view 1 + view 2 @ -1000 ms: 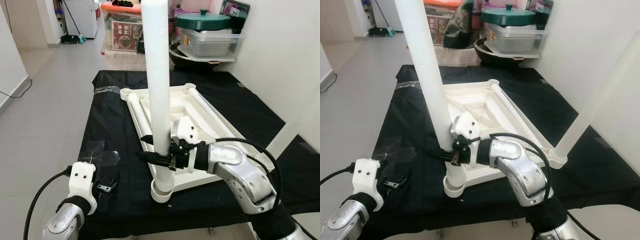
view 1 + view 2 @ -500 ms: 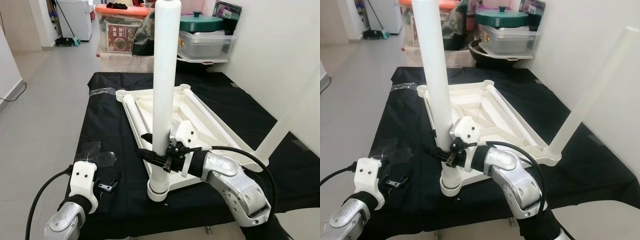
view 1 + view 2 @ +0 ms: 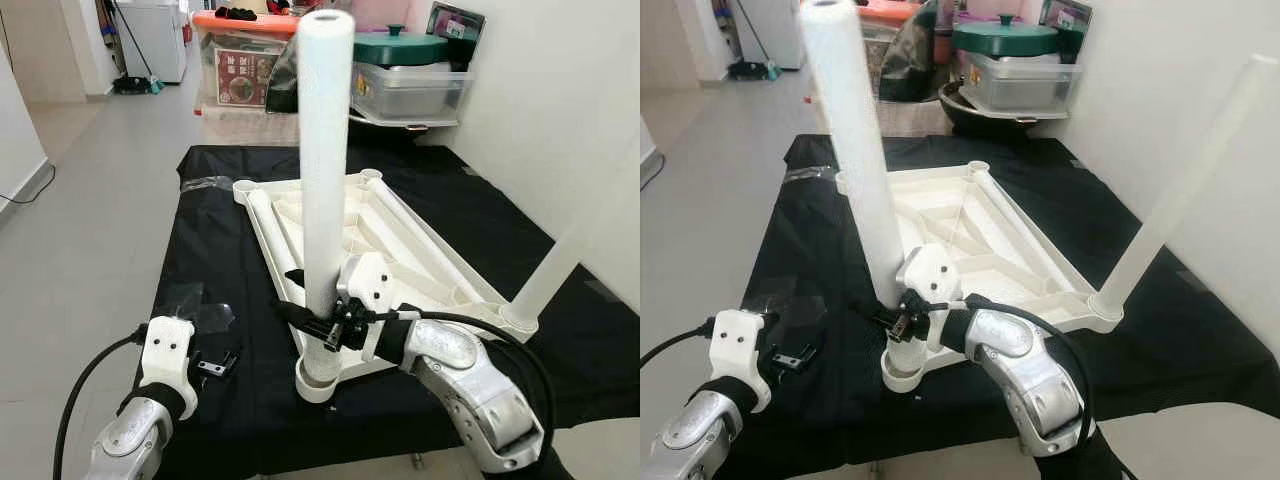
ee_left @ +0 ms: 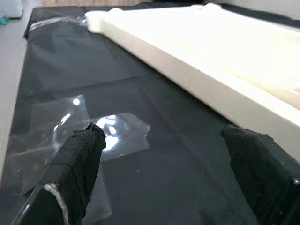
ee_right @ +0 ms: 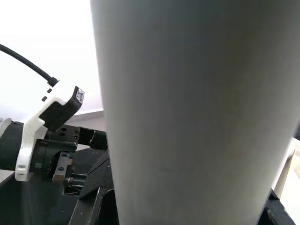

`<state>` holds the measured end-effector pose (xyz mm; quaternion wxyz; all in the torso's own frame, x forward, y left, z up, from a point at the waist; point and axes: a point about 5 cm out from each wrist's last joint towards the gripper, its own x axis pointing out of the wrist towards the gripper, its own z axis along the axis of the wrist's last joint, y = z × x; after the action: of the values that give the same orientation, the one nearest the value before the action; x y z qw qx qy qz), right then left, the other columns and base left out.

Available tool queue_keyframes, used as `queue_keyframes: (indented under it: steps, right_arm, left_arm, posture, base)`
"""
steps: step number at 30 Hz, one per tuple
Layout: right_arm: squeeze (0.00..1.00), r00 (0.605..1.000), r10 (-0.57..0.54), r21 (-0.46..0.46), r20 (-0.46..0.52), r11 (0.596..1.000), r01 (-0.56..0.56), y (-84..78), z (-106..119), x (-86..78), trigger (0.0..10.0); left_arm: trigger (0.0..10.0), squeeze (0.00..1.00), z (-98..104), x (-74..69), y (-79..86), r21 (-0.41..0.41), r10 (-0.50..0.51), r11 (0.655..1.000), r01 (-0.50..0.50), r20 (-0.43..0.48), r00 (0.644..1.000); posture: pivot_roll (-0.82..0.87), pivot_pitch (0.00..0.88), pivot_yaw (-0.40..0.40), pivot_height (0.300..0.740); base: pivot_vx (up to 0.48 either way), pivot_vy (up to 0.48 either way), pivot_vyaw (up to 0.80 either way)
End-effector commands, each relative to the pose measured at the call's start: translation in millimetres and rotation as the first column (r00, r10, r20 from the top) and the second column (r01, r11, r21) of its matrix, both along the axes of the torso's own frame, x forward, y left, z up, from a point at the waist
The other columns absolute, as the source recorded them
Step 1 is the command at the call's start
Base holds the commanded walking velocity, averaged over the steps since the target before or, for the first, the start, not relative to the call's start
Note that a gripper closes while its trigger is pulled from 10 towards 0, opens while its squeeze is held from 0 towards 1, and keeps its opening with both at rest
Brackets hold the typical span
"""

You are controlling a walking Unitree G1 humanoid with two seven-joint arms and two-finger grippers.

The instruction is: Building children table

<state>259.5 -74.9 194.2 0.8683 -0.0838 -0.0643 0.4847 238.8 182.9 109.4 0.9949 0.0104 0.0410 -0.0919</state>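
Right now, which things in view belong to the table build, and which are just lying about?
Job: upturned white plastic tabletop; white tubular leg held by right gripper; second fitted white leg.
Lying about: clear tape patches; green-lidded pot; clear storage boxes.

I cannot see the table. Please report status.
Right gripper shut on white leg, standing in corner socket. Left gripper open, idle above black cloth.

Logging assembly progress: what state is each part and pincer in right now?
Tabletop: upside down on the black cloth.
Near leg: upright in its corner socket, gripped low.
Far leg: seated in its socket, leaning outward.
Right pincer: shut on the near leg.
Left pincer: open, empty, over the cloth.
Clear tape: stuck flat on the cloth.
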Motion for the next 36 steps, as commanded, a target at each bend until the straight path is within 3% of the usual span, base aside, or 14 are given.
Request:
queue_keyframes:
  steps: [1,15,36]
  right_arm:
    - [0.00,0.997,-0.041,-0.049,-0.061,0.998,0.038,-6.5,-14,0.3,10.0]
    - [0.00,0.987,-0.049,0.029,-0.150,0.998,0.054,-5.6,-17,-9.5,10.0]
    - [0.00,0.971,-0.097,0.043,-0.217,0.993,0.108,-12.1,-22,-12.2,10.0]
  left_arm:
    - [10.0,0.00,-4,0.0,0.4,-0.002,0.009,1.000,-0.009,-0.012,1.000]
    - [10.0,0.00,-5,5.3,2.8,0.010,0.023,1.000,-0.022,-0.012,1.000]
    - [10.0,0.00,-8,8.6,8.4,0.023,0.061,0.998,-0.060,-0.023,0.998]
  posture:
    - [0.09,0.000,-0.092,0.740]
    - [0.08,0.000,-0.081,0.740]
    - [0.07,0.000,-0.082,0.740]
  base:
    - [0.000,0.000,0.00]
    - [0.000,0.000,0.00]
    - [0.000,0.000,0.00]
